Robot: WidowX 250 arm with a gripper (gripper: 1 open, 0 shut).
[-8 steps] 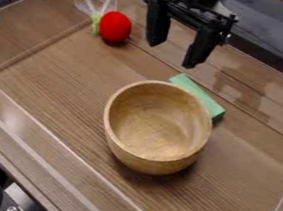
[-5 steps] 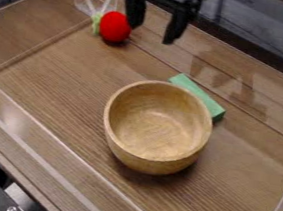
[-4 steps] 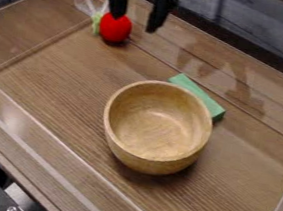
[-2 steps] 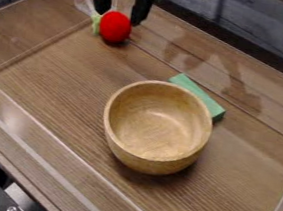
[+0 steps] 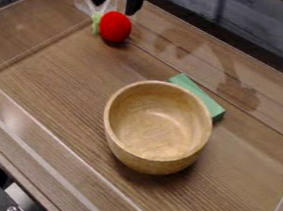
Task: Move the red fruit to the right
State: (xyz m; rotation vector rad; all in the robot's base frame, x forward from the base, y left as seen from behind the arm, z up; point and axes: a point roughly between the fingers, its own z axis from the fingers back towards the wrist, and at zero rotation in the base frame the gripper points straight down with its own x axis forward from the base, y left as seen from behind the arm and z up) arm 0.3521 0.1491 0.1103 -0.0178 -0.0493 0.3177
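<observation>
The red fruit [image 5: 113, 26] is a small red ball on the wooden table at the back left. My gripper [image 5: 114, 1] hangs just above and behind it, its two dark fingers [image 5: 139, 1] spread apart with nothing between them. The fruit lies just below the fingertips, apart from them. The top of the gripper is cut off by the frame's upper edge.
A wooden bowl [image 5: 157, 126] stands in the middle of the table. A green sponge [image 5: 202, 99] lies behind it to the right. Clear plastic walls [image 5: 23, 13] border the table on the left, front and right.
The gripper has travelled left from the back centre to above the red fruit and stayed open. The fruit, bowl and sponge have not moved.
</observation>
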